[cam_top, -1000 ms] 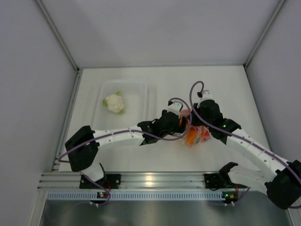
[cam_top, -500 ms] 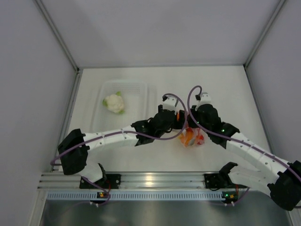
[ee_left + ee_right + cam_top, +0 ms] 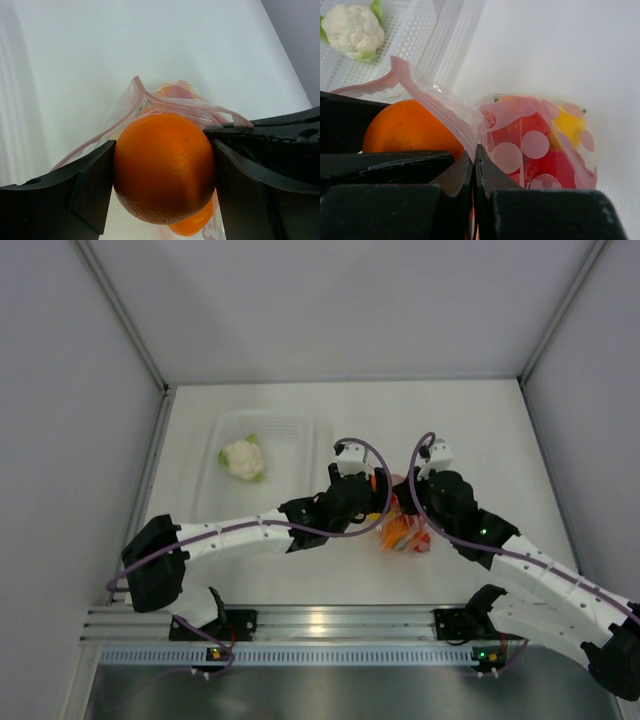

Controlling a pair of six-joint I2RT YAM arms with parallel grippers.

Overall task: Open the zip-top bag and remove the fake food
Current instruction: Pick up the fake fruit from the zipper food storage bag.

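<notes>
The clear zip-top bag (image 3: 408, 532) with its pink zip strip (image 3: 437, 106) lies mid-table, mouth open. My left gripper (image 3: 164, 170) is shut on an orange (image 3: 165, 167) at the bag's mouth; the orange also shows in the right wrist view (image 3: 407, 127). My right gripper (image 3: 474, 160) is shut on the bag's rim beside the zip strip. Red (image 3: 540, 145), yellow (image 3: 568, 126) and orange (image 3: 192, 226) pieces stay inside the bag. A white cauliflower (image 3: 243, 459) lies in the clear tray (image 3: 298, 430).
The rigid clear tray (image 3: 420, 30) stands at the back left, close to the left arm. Both arms (image 3: 250, 532) meet over the bag. Grey walls (image 3: 60, 440) enclose the table; a metal rail (image 3: 320, 622) runs along the near edge.
The left gripper has shifted to the left, the right one slightly toward the near side, and the bag has moved with them. The right wrist has drawn back to the right; the orange sits between the left fingers.
</notes>
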